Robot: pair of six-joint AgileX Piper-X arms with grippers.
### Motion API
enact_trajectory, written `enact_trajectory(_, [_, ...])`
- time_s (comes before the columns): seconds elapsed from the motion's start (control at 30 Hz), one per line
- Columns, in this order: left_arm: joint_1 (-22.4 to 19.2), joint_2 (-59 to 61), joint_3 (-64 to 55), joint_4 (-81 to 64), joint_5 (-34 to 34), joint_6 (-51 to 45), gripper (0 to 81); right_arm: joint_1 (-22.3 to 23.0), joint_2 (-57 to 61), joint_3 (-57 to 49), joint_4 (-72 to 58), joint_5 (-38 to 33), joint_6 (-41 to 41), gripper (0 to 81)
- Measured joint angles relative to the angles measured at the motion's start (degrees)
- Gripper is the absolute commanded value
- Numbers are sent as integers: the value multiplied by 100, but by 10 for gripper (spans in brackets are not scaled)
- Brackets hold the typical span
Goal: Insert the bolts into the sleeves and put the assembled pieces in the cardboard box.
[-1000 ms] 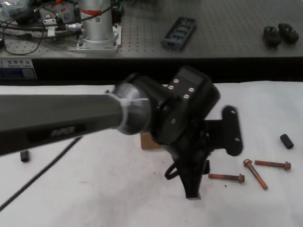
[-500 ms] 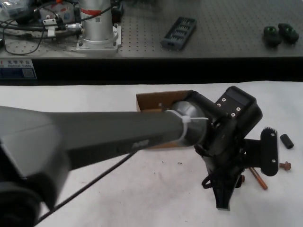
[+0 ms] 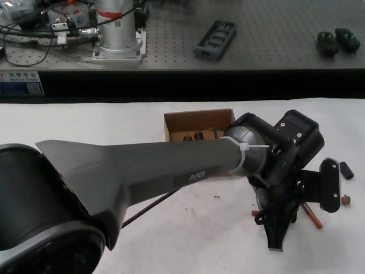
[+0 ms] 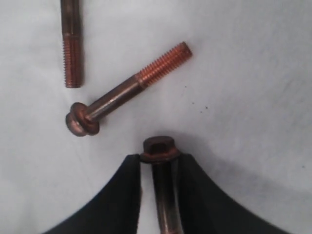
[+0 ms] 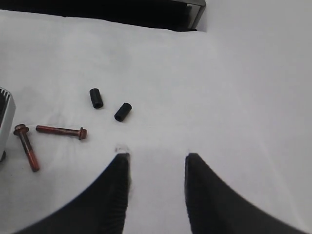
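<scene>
Bolt (image 4: 165,200) lies between left gripper's (image 4: 160,160) parted fingers, not yet clamped

The white bench (image 3: 68,120) carries a cardboard box (image 3: 188,116), loose copper bolts (image 4: 127,91) and two black sleeves (image 5: 96,98) lying close together.

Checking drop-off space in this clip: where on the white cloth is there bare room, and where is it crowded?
Free: the cloth left of the cardboard box, up to the dark bench edge, and the stretch right of the open right pincer in its wrist view. Crowded: around the left pincer, where loose bolts lie close together, with two sleeves nearby.
</scene>
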Motion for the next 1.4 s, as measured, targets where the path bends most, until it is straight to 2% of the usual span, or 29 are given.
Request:
enact_trajectory(0.3, [-15,62,-37,0,-229,-260,6,0,0,-14,0,38,-45,289])
enact_trajectory(0.47, [-31,62,-37,0,-375,-392,6,0,0,-10,69,569,-202,289])
enact_trajectory(0.6, [262,-110,-29,139,-297,-846,6,0,0,-76,80,707,-400,289])
enact_trajectory(0.83, [1235,-1112,21,1229,1815,-1952,6,0,0,-445,40,710,-596,289])
enact_trajectory(0.9, [1548,-1490,21,1520,2514,-2200,6,-61,0,-587,-98,492,-803,289])
enact_trajectory(1.0, [2006,-1976,21,1989,3589,-2441,6,-267,0,-756,-495,-302,-1208,289])
enact_trajectory(1.07, [2128,-2105,21,2139,3947,-2461,6,-404,51,-797,-589,-486,-1304,289])
enact_trajectory(1.2, [2807,-2939,198,2965,5321,-2569,6,-687,292,-827,-607,-702,-1403,289])
enact_trajectory(1.27, [3130,-3441,378,3311,6043,-2550,6,-1027,727,-827,-583,-884,-1465,289])
enact_trajectory(1.4, [3605,-4212,778,3498,6327,-2242,6,-1577,1503,-827,-581,-1208,-1663,289])
